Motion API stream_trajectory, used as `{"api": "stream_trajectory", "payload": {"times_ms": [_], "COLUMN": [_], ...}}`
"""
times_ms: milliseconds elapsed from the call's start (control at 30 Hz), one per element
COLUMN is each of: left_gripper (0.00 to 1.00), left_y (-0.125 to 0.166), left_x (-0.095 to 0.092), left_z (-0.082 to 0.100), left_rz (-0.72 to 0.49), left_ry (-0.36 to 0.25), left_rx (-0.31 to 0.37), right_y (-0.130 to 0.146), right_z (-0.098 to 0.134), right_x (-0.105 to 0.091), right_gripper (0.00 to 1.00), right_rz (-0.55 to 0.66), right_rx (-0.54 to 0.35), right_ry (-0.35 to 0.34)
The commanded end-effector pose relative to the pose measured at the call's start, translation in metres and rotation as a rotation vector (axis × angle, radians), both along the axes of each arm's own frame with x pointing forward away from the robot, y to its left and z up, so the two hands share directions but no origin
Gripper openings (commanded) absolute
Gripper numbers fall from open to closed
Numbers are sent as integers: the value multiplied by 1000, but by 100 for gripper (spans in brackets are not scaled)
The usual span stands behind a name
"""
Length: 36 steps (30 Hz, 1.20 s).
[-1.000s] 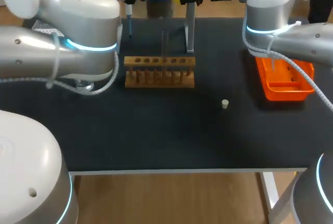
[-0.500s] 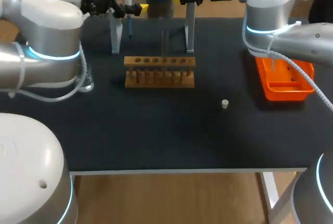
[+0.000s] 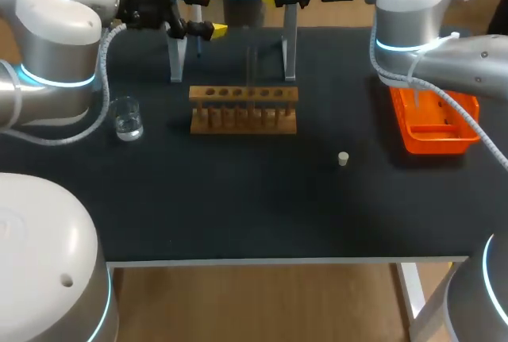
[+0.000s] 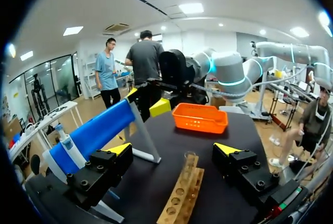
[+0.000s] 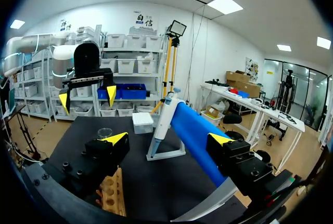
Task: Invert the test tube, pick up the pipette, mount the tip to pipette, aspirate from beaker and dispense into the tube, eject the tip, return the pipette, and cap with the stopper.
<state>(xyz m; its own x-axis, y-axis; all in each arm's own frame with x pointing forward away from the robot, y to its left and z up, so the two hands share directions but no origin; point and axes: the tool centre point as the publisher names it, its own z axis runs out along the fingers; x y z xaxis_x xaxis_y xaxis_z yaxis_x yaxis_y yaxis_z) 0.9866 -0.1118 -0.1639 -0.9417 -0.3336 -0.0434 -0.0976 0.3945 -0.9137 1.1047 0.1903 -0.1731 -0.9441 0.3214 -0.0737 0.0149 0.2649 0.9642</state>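
My left fingers (image 4: pixel 104 169) are spread wide at the far side of the tabletop (image 3: pixel 238 199), at one end of the blue stand (image 4: pixel 99 130). The pipette (image 4: pixel 63 142) hangs there just beside the outer side of one finger, not between the two. My right fingers (image 5: pixel 106 151) are spread as well at the stand's other end, with the pipette ahead of them, roughly in line with their gap. The wooden rack (image 3: pixel 244 109) lies below my left fingers, and the beaker (image 3: pixel 126 117) and stopper (image 3: pixel 343 159) stand well apart on the tabletop.
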Motion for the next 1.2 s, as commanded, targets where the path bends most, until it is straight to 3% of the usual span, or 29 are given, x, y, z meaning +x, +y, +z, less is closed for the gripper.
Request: {"api": "stream_trajectory", "payload": {"times_ms": [33, 67, 300, 1200], "left_gripper": [100, 100, 100, 100], "left_y": [-10, -14, -25, -52], "left_x": [5, 4, 1, 1], "left_z": [-8, -12, -26, -76], "left_rz": [-43, -46, -76, -137], "left_ry": [25, 28, 32, 60], "left_rx": [19, 46, 65, 101], "right_y": [-1, -1, -1, -1], "right_z": [0, 0, 0, 0], "right_x": [0, 0, 0, 0], "right_gripper": [100, 100, 100, 100], "right_rz": [0, 0, 0, 0], "right_rx": [0, 0, 0, 0], "right_ry": [-1, -1, -1, -1]}}
